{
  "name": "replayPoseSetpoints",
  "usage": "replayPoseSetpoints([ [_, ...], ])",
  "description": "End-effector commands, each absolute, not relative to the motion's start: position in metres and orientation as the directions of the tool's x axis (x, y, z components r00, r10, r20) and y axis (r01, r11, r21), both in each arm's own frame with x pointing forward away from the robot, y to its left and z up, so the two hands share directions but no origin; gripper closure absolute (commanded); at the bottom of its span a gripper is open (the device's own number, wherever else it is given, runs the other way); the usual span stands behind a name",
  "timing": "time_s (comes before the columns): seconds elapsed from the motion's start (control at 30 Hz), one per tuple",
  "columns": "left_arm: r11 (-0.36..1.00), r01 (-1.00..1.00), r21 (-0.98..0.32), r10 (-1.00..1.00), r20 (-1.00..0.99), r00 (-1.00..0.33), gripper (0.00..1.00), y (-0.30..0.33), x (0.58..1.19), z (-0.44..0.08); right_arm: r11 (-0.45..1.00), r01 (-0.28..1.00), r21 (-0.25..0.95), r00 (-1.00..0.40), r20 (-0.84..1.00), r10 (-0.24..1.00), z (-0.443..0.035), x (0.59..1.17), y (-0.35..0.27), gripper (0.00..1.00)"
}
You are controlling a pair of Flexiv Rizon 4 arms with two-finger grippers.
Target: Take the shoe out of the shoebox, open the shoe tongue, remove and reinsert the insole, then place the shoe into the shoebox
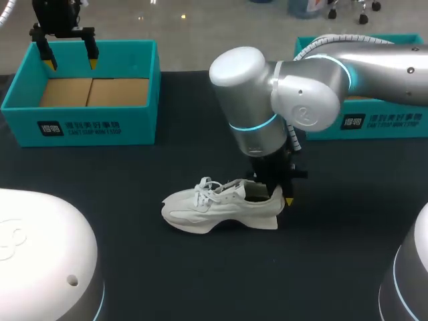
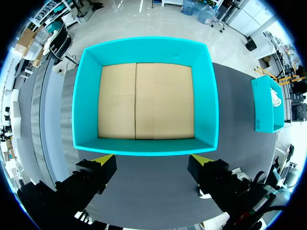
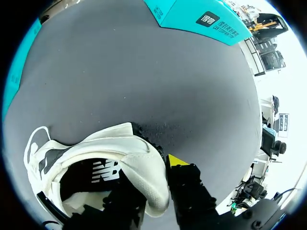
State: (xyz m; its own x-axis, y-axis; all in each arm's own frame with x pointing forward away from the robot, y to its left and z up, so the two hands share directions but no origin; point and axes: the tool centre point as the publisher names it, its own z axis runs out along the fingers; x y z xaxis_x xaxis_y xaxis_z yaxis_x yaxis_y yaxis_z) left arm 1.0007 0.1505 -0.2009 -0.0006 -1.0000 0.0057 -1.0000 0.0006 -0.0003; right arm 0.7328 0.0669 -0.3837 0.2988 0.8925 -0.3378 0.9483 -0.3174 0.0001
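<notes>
Shoe on the desk, right jaws pinching its heel collar; left jaws wide above the empty shoebox. Opening the tongue probably follows, calling the left jaws over

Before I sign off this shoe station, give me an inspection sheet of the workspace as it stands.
Surface: dark table.
Job's things: white shoe upright on its sole mid-table; teal shoebox back left, showing only its cardboard floor.
Also for the job: second teal box back right.
Grippers: left gripper open above the shoebox; right gripper shut on the shoe's heel.
Cables: ribbed hose along the right arm.
Surroundings: chairs, water jugs and lab equipment around the table.
</notes>
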Motion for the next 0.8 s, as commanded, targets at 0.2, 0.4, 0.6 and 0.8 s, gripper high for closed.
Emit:
replayPoseSetpoints([
  [0.2, 0.000, -1.000, 0.000, -1.000, 0.003, 0.000, 0.00, 0.150, 1.000, -0.201, -0.285, 0.958, 0.020, 0.278, -0.293, 0.915, -0.353, 0.721, 0.066, 0.00],
  [0.4, 0.000, -1.000, 0.000, -1.000, 0.003, 0.000, 0.00, 0.150, 1.000, -0.201, -0.097, 0.995, -0.024, 0.091, -0.203, 0.975, -0.325, 0.718, 0.076, 0.00],
  [0.6, 0.000, -1.000, 0.000, -1.000, 0.003, 0.000, 0.00, 0.150, 1.000, -0.201, 0.263, 0.965, 0.006, -0.263, 0.002, 0.965, -0.292, 0.723, 0.099, 0.00],
  [0.8, 0.000, -1.000, 0.000, -1.000, 0.003, 0.000, 0.00, 0.150, 1.000, -0.201, 0.577, 0.817, -0.014, -0.566, 0.176, 0.805, -0.276, 0.720, 0.114, 0.00],
])
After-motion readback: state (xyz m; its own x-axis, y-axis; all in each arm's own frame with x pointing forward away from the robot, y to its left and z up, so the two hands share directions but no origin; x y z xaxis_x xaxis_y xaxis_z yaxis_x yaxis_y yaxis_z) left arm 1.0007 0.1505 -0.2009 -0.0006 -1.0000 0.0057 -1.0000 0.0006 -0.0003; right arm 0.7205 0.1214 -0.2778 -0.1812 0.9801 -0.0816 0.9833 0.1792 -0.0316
